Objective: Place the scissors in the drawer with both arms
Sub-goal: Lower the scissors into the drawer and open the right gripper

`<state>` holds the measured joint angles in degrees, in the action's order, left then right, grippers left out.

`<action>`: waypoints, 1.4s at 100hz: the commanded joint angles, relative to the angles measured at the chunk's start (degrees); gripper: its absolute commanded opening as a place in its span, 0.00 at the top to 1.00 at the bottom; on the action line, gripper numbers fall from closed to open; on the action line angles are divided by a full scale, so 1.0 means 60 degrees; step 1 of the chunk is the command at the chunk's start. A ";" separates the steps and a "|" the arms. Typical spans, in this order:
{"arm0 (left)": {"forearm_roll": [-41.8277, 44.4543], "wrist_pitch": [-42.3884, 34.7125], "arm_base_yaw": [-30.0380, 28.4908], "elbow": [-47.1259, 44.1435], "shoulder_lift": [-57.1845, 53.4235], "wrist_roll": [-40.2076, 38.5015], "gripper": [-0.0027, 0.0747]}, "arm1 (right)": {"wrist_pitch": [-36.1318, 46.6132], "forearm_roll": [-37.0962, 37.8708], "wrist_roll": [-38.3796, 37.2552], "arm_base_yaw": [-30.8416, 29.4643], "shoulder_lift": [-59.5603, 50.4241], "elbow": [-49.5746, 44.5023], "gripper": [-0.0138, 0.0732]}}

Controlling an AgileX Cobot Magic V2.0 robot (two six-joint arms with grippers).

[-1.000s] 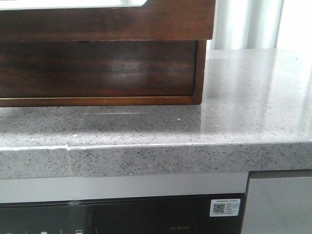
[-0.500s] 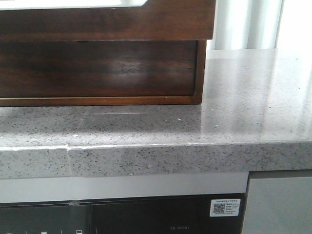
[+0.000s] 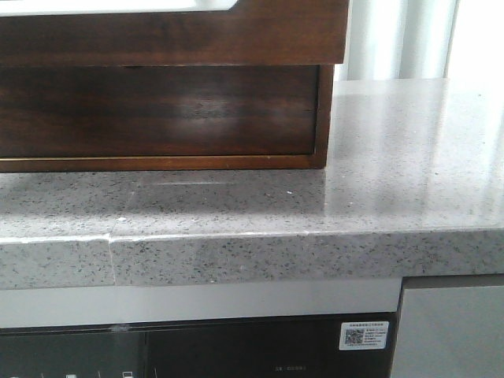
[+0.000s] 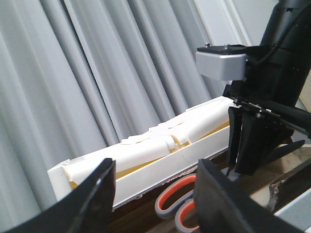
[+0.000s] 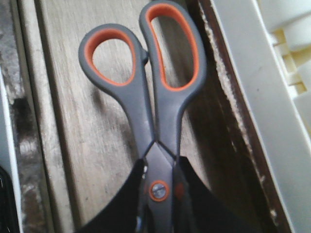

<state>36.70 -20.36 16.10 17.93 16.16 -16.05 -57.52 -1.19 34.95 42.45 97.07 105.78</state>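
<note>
The scissors, with grey handles and orange-lined loops, are gripped at the pivot by my right gripper, which is shut on them. They hang over or lie on a pale wooden surface, close beside a white wall; I cannot tell whether they touch the wood. In the left wrist view the scissors' loops show between the fingers of my open left gripper, with the right gripper just beyond. In the front view the drawer juts forward with a white inside, and neither gripper nor the scissors shows.
The wooden cabinet stands on a speckled grey counter. A lower dark drawer front is flush. The white compartment holds white rolled pieces. Grey curtains hang behind. A dark appliance panel sits under the counter.
</note>
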 commanded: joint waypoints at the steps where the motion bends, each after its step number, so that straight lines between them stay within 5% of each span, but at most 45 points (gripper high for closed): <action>1: -0.0262 -0.0437 0.0004 0.0324 0.0084 -0.0084 0.55 | 0.0705 0.0094 0.0101 0.0015 -0.0404 0.0314 0.95; 31: -0.0262 -0.0437 0.0004 0.0324 0.0084 -0.0084 0.55 | 0.0833 0.0094 0.0101 0.0015 -0.0387 0.0314 0.93; 47: -0.0262 -0.0437 0.0004 0.0324 0.0084 -0.0084 0.55 | 0.0956 0.0094 0.0101 0.0015 -0.0387 0.0314 0.68; 58: -0.0262 -0.0437 0.0004 0.0324 0.0084 -0.0084 0.55 | 0.0998 0.0094 0.0101 0.0015 -0.0387 0.0314 0.61; 82: -0.0262 -0.0437 0.0004 0.0324 0.0084 -0.0084 0.55 | 0.0977 0.0094 -0.0225 0.0015 -0.0476 0.0314 0.64; 92: -0.0262 -0.0437 0.0004 0.0324 -0.0059 -0.0084 0.57 | 0.0893 0.0094 -0.0265 0.0015 -0.0605 0.0314 0.80; 103: -0.0262 -0.0329 0.0004 0.0324 -0.0353 -0.0084 0.71 | 0.0845 0.0094 -0.0454 0.0015 -0.0842 0.0314 0.99; 117: -0.0262 0.0265 0.0004 0.0324 -0.0834 -0.0119 0.96 | 0.0698 0.0076 -0.1058 0.0015 -0.1243 0.0314 0.98; 140: -0.0915 0.1696 0.0004 0.0324 -0.1676 -0.0618 0.96 | 0.0407 -0.0748 -0.1404 0.0015 -0.2050 0.0296 0.97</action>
<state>34.01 -11.40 16.10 17.93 6.87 -18.15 -57.96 -3.47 27.72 42.45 89.17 105.78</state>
